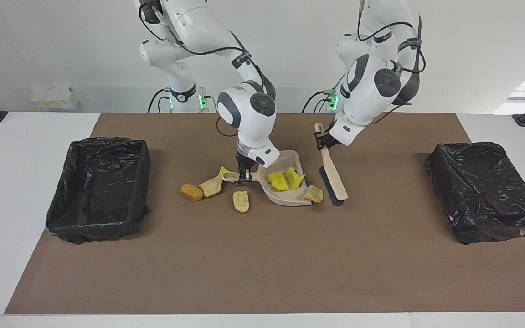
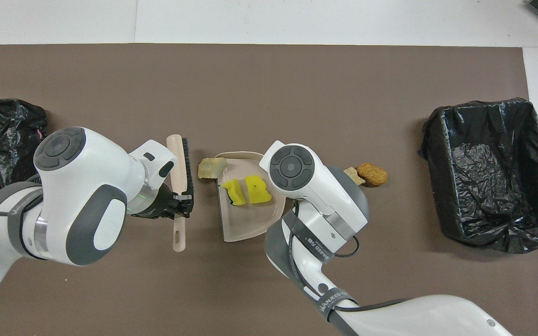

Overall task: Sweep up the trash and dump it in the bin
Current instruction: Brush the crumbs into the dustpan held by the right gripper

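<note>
My right gripper (image 1: pixel 243 176) is shut on the handle of the beige dustpan (image 1: pixel 285 196), which lies on the mat at mid-table. Two yellow sponge pieces (image 1: pixel 277 181) (image 1: pixel 295 177) sit in the pan, and a tan lump (image 1: pixel 313 194) rests at its open lip. My left gripper (image 1: pixel 321 140) is shut on the handle of a beige brush (image 1: pixel 334 182). The brush slants down beside the pan, toward the left arm's end. More trash lies by the pan's handle: a brown lump (image 1: pixel 192 192), two tan lumps (image 1: pixel 211 186) (image 1: pixel 241 201) and a yellow scrap (image 1: pixel 223 171). In the overhead view the right gripper is hidden under its wrist.
Two black-lined bins stand on the brown mat, one (image 1: pixel 98 223) at the right arm's end and one (image 1: pixel 495 230) at the left arm's end. Open mat stretches between each bin and the pan, and toward the table edge farthest from the robots.
</note>
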### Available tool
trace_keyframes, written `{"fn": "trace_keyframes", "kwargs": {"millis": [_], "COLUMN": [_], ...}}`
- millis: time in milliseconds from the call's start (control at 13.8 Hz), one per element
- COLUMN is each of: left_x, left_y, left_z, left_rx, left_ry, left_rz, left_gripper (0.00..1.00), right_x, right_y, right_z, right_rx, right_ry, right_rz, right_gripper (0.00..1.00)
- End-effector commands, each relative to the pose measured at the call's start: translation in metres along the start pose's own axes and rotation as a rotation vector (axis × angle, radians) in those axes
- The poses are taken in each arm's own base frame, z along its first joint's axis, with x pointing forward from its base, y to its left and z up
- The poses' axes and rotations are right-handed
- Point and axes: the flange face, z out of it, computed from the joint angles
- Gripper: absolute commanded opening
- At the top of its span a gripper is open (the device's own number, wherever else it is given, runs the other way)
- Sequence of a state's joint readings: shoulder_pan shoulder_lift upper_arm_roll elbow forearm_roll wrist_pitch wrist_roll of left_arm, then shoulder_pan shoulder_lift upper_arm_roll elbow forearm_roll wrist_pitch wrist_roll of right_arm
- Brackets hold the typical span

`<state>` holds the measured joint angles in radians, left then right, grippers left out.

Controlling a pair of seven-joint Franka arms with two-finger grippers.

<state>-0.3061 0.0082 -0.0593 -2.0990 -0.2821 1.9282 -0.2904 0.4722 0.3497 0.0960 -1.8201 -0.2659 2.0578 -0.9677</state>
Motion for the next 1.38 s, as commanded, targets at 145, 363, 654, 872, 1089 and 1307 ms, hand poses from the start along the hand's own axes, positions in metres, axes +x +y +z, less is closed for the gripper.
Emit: {"fn": "trace_keyframes", "kwargs": {"millis": [145, 363, 654, 872, 1089, 1307], "left_x": [-0.006, -0.018, -0.041, -0.048, -0.056, -0.077], "left_y": [-0.037, -0.016, 0.040, 0.069, 0.081, 0.077], "left_z": [0.042, 0.049, 0.059, 0.054, 0.050, 0.034], "left_rx": [0.047, 0.061, 0.083, 0.086, 0.095, 0.129], "left_ry": [-0.080, -0.091, -0.069, -0.050, -0.058, -0.129], "left_rz": [0.195, 0.257, 0.340, 0.298, 0.239, 0.170], "left_gripper": [0.00, 0.00, 0.00, 0.00, 0.00, 0.00], "right_x": [0.004, 0.006, 0.007, 0.005, -0.003, -0.006], "right_y": [-0.017, -0.023, -0.025, -0.024, -0.019, -0.013], "right_z": [-0.011, -0.012, -0.012, -0.010, -0.006, -0.010], "right_rx": [-0.022, -0.017, -0.025, -0.019, -0.007, -0.018], "right_ry": [-0.146, -0.171, -0.159, -0.155, -0.151, -0.139], "right_rz": [0.071, 0.115, 0.146, 0.154, 0.158, 0.118], "right_gripper": [0.00, 0.00, 0.00, 0.00, 0.00, 0.00]}}
